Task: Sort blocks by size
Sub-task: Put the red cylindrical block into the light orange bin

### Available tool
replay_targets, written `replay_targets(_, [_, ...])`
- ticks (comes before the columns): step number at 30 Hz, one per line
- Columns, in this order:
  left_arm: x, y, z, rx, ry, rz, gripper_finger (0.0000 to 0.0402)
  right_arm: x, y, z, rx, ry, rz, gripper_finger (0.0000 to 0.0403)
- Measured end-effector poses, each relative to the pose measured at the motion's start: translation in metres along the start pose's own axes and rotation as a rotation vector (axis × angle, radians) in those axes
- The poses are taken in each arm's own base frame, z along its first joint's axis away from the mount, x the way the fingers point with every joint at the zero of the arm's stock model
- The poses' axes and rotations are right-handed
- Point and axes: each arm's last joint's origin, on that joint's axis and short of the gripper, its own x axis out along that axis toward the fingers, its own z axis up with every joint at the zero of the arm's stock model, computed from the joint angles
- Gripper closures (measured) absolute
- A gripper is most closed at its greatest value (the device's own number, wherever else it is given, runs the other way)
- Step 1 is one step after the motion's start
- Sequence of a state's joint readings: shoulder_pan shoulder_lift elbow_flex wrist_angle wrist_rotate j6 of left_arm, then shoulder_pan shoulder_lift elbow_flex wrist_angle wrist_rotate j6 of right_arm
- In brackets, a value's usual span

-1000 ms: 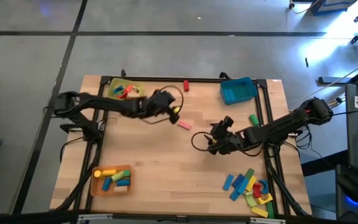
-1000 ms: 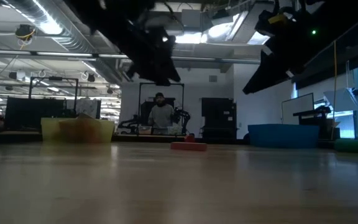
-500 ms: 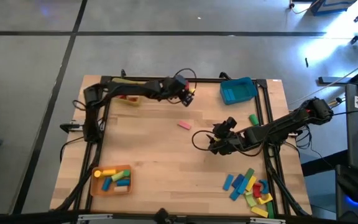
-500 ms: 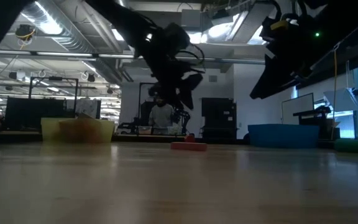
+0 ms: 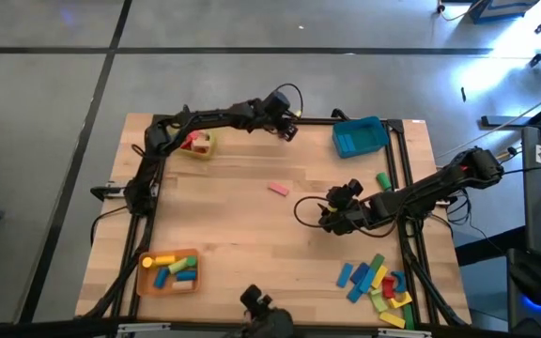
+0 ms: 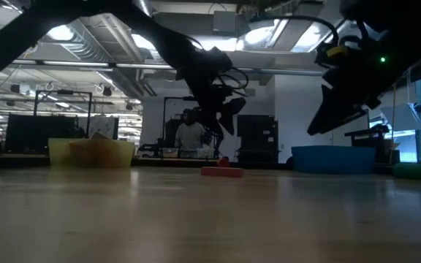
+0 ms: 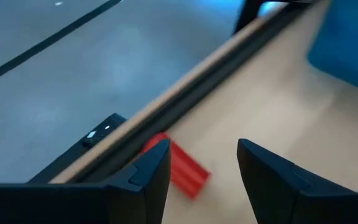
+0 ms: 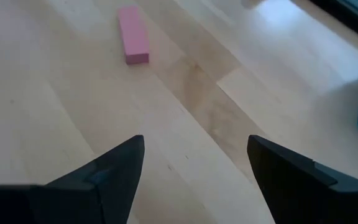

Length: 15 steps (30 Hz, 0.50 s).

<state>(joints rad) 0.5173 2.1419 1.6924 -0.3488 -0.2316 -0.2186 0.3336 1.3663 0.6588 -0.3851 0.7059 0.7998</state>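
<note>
A red block [image 7: 182, 171] lies on the table by the far edge rail. My left gripper [image 5: 287, 129] hovers over it, open, with nothing between its fingers [image 7: 202, 146]. A pink block [image 5: 278, 189] lies flat at mid-table. My right gripper [image 5: 330, 215] stands to the right of it, above the wood and open [image 8: 194, 143]. Several blocks in blue, green, yellow and red [image 5: 378, 283] lie in a heap at the near right. A green block [image 5: 383, 179] lies alone near the right rail.
A yellow tray [image 5: 197, 144] with blocks stands at the far left, partly under my left arm. A blue tray [image 5: 360, 137] is at the far right, and an orange tray [image 5: 168, 270] with blocks at the near left. A person stands beyond the table [image 6: 190, 135].
My left gripper has swung from the table's left middle toward the far edge and to the right, ending above the red block by the rail. My right gripper has sunk a little and rolled slightly. No block has moved.
</note>
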Motion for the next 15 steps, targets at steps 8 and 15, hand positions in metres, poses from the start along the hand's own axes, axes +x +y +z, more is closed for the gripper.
replay_targets(8, [0.012,0.025,0.0,-0.123,0.023,0.042,0.0233,0.005,-0.003,-0.009,0.03,-0.012,0.012,0.0114])
replay_targets(15, [0.023,0.022,-0.006,-0.119,0.044,0.022,0.0233,0.006,-0.003,-0.009,0.032,-0.014,0.014,0.0114])
